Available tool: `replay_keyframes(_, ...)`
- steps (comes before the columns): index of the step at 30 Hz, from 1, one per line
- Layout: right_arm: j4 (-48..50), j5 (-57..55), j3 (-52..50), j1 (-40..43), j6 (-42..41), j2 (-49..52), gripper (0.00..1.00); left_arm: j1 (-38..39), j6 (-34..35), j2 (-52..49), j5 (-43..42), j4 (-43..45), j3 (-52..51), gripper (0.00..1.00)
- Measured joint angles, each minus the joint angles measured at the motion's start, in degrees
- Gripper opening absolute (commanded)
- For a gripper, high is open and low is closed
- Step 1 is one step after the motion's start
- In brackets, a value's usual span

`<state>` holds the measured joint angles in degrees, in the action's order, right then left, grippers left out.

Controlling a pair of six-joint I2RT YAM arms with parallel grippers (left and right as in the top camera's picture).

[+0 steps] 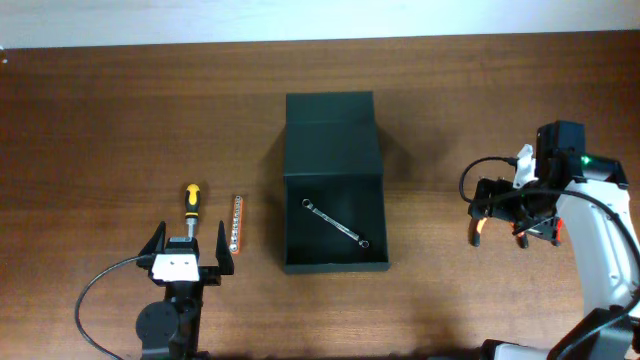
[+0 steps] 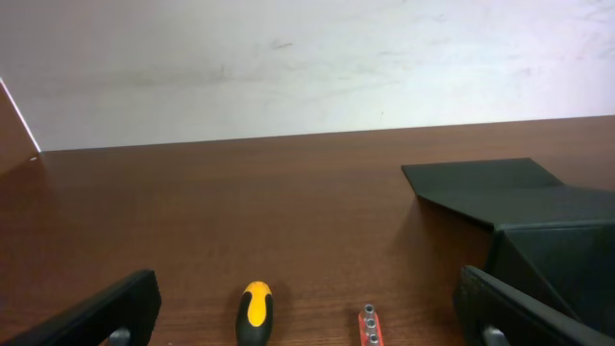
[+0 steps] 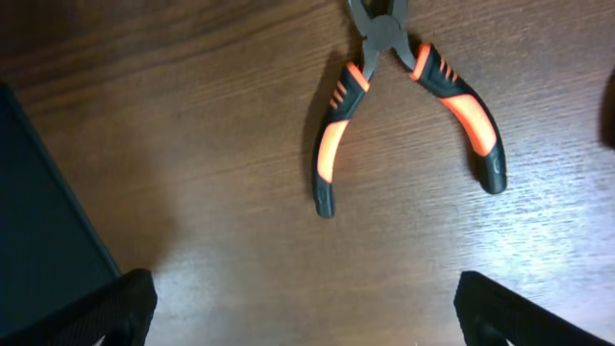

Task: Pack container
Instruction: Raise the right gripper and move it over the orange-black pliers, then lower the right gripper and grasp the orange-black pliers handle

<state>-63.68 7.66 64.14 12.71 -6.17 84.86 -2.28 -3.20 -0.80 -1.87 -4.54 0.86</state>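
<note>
The container [image 1: 330, 125], a dark green-black square box, stands open at the table's middle with its flap lid laid back. A silver wrench [image 1: 336, 222] lies inside it. A yellow-and-black screwdriver [image 1: 190, 203] and a red bit holder [image 1: 236, 222] lie left of the box. My left gripper [image 1: 190, 252] is open and empty just in front of the screwdriver [image 2: 255, 312] and bit holder [image 2: 369, 327]. Orange-and-black pliers [image 3: 408, 96] lie on the table at the right. My right gripper [image 1: 497, 205] is open and empty above them, its fingers [image 3: 303, 308] wide apart.
The container's lid and wall show at the right of the left wrist view [image 2: 519, 197] and its wall at the left edge of the right wrist view [image 3: 34, 211]. A white wall runs behind the table's far edge. A black cable [image 1: 100, 290] loops beside the left arm.
</note>
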Motion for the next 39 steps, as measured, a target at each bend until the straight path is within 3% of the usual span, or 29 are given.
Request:
replay_keyframes(18,8.24,0.00,-0.28,-7.61,-6.60,20.13,0.99,0.00,0.00,0.02,0.00,0.00,0.00,0.99)
replay_keyframes(39,11.96,-4.20,-0.35,-7.61,-10.99,21.38,0.99,0.00,0.00,0.00,0.00,0.00,0.00,0.99)
